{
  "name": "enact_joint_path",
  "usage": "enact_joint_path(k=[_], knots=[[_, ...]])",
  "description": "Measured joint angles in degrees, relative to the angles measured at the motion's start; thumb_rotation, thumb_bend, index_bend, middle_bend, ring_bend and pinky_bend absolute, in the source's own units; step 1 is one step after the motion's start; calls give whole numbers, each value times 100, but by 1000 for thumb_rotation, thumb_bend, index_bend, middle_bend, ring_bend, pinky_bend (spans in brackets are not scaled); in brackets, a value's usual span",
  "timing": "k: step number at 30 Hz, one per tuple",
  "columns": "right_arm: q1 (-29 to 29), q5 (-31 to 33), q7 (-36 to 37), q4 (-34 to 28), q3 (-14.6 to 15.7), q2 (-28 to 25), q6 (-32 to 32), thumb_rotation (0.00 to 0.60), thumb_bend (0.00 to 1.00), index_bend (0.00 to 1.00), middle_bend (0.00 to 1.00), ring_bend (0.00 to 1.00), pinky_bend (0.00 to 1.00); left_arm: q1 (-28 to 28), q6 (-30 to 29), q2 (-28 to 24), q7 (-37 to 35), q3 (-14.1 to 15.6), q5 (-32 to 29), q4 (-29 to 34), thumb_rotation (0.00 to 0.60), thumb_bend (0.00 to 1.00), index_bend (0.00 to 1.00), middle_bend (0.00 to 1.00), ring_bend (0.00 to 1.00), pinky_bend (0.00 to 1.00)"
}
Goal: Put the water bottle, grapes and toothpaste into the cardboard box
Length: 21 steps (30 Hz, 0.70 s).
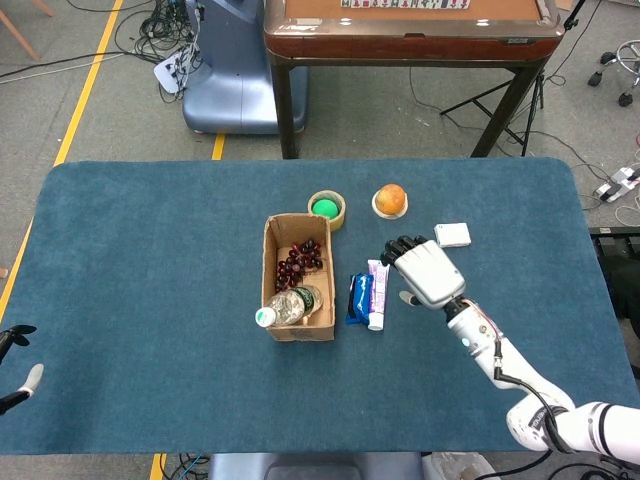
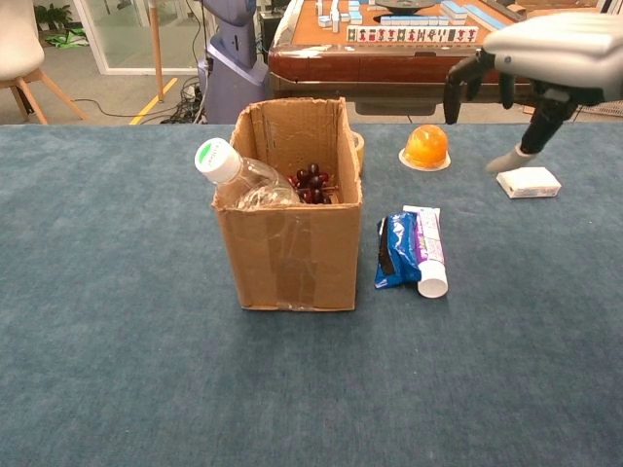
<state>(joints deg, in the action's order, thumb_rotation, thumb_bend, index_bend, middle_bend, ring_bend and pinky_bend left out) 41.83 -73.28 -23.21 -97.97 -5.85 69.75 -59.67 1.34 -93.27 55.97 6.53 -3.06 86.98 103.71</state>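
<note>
The tabletop [image 1: 150, 260] is carrying everything. The box [image 2: 289, 258] is standing open near its middle, with the bottle [image 2: 238, 180] leaning in its near end, cap poking above the rim, and the grapes [image 2: 313, 182] lying at the far end. The right hand [image 1: 428, 270] is hovering above the tabletop just right of the toothpaste [image 2: 427, 250], fingers spread, holding nothing. The toothpaste is lying flat just right of the box, beside a blue packet [image 2: 396, 251]. The left hand [image 1: 14, 368] is showing only at the frame edge; I cannot tell its state.
</note>
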Motion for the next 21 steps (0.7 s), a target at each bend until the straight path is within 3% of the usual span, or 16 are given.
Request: enact_joint_path(k=[5, 11, 21], knots=[[-73, -225, 86, 399, 175, 197, 90, 600, 0, 426, 254, 210, 394, 2, -2, -4, -24, -5, -13, -6, 600, 279, 317, 435, 346, 550], [-79, -535, 111, 823, 373, 462, 264, 600, 0, 435, 180, 128, 242, 4, -9, -8, -29, -1, 2, 0, 600, 279, 317, 435, 346, 550], [-21, -884, 123, 1443, 592, 905, 587, 600, 0, 435, 109, 38, 157, 10, -21, -17, -55, -7, -3, 0, 600, 279, 317, 435, 346, 550]])
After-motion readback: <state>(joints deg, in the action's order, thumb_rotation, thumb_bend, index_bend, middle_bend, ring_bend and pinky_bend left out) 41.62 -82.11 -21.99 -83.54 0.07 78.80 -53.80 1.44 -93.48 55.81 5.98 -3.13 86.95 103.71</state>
